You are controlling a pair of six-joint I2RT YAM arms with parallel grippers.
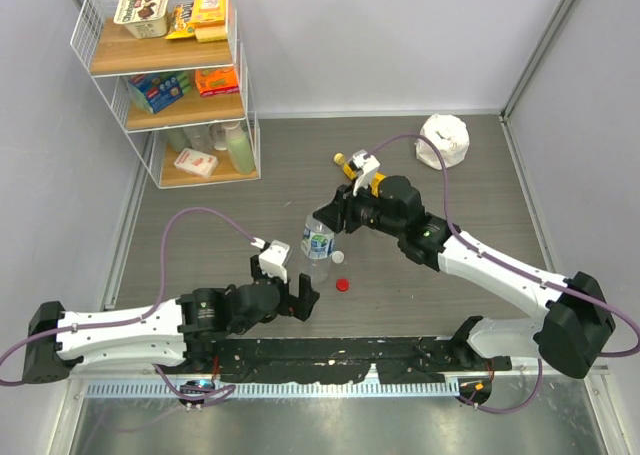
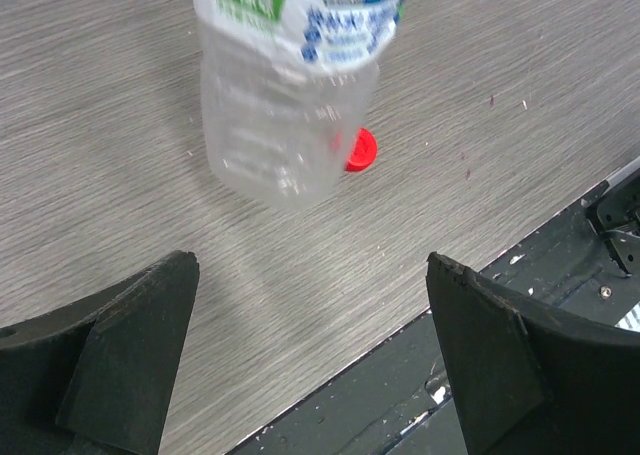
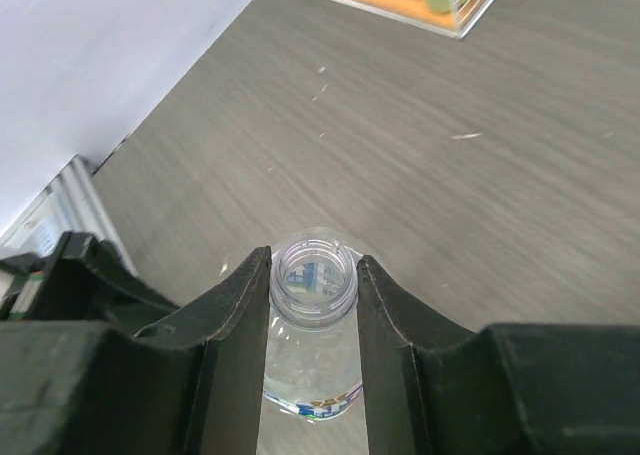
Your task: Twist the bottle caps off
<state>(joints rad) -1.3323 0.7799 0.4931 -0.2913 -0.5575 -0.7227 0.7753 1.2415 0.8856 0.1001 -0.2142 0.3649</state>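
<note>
My right gripper point(image 1: 333, 218) is shut on the open neck of the clear bottle with the blue-white label point(image 1: 318, 245); in the right wrist view the fingers point(image 3: 240, 315) clamp both sides of the capless neck point(image 3: 313, 280). A white cap point(image 1: 338, 257) and a red cap point(image 1: 342, 285) lie on the table just right of the bottle. My left gripper point(image 1: 300, 303) is open and empty just in front of the bottle point(image 2: 285, 105), with the red cap point(image 2: 361, 150) to the right of it. A yellow-orange bottle point(image 1: 352, 168) with its yellow cap point(image 1: 340, 159) lies behind the right wrist. The red-label bottle is out of view.
A white wire rack point(image 1: 170, 75) with boxes and bottles stands at the back left. A crumpled white object point(image 1: 443, 138) lies at the back right. A black rail point(image 1: 340, 355) runs along the near table edge, also in the left wrist view point(image 2: 400, 375).
</note>
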